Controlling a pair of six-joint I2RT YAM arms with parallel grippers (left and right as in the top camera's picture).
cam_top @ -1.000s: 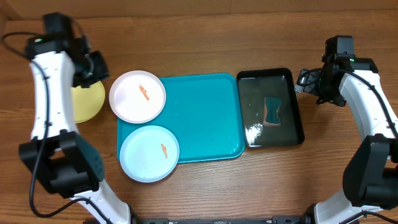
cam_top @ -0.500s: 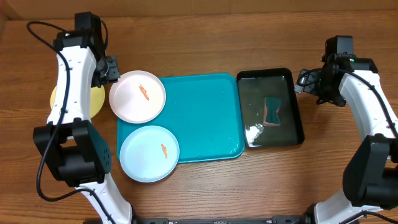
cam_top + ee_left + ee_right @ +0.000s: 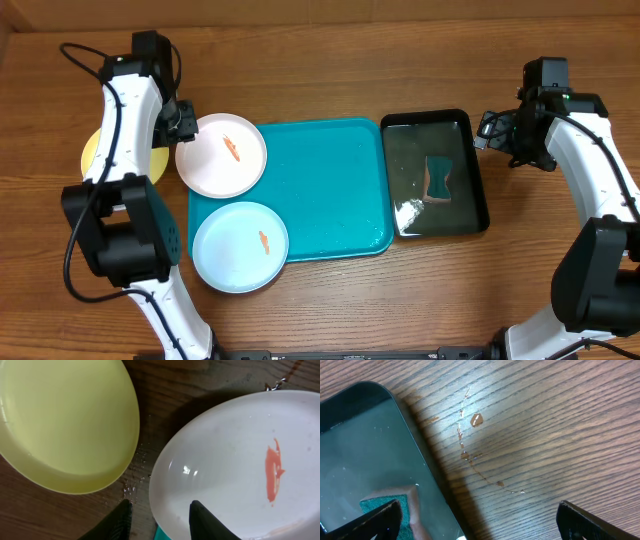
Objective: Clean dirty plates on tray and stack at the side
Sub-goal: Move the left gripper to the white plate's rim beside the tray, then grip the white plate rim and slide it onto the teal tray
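Where left arm [image 3: 122, 115] crosses, yellow-green plate [image 3: 90, 160] half hidden; white plate [image 3: 221, 154] fully seen.

**Left arm swings from yellow-green plate to white plate**

The left gripper [image 3: 186, 119], a second ago over the yellow-green plate [image 3: 90, 155], has swung toward 3 o'clock. Its jaws are now above the rim of the white plate [image 3: 221, 155] at that plate's 10 o'clock edge. The arm now hides the yellow-green plate's middle.
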